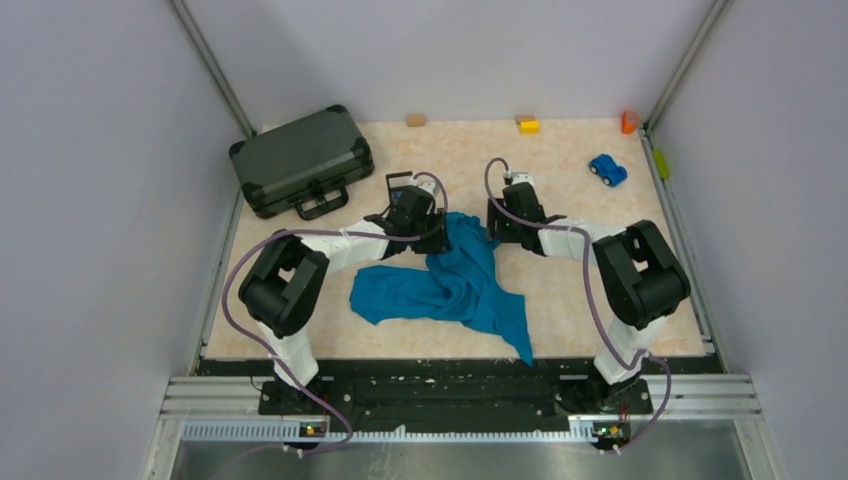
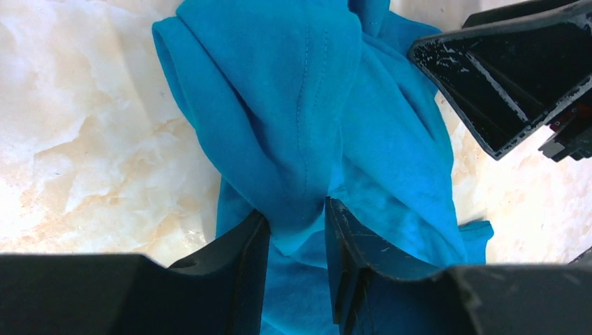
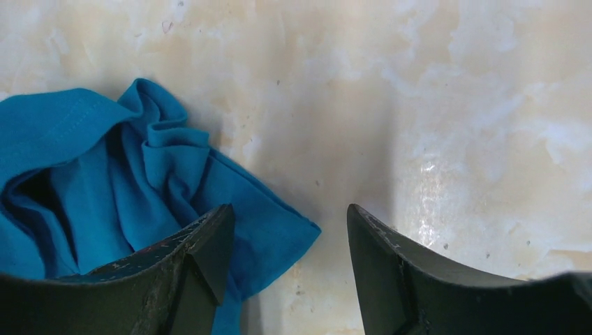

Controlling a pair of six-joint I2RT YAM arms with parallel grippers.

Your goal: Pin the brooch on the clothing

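The marbled beige table (image 1: pixel 560 290) carried a crumpled teal T-shirt (image 1: pixel 450 285) at centre, a dark grey case (image 1: pixel 300 160) upper left, a blue toy car (image 1: pixel 607 169) upper right and a yellow block (image 1: pixel 528 124) at the top edge.

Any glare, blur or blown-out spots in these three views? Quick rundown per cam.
Top external: even diffuse light, soft shadows on the tabletop, T-shirt sharp. Left wrist: tabletop nearly blown out at left, T-shirt stitching crisp, left gripper dark with little detail. Right wrist: pale glare streak on the tabletop right of centre, right gripper underexposed, slightly soft.
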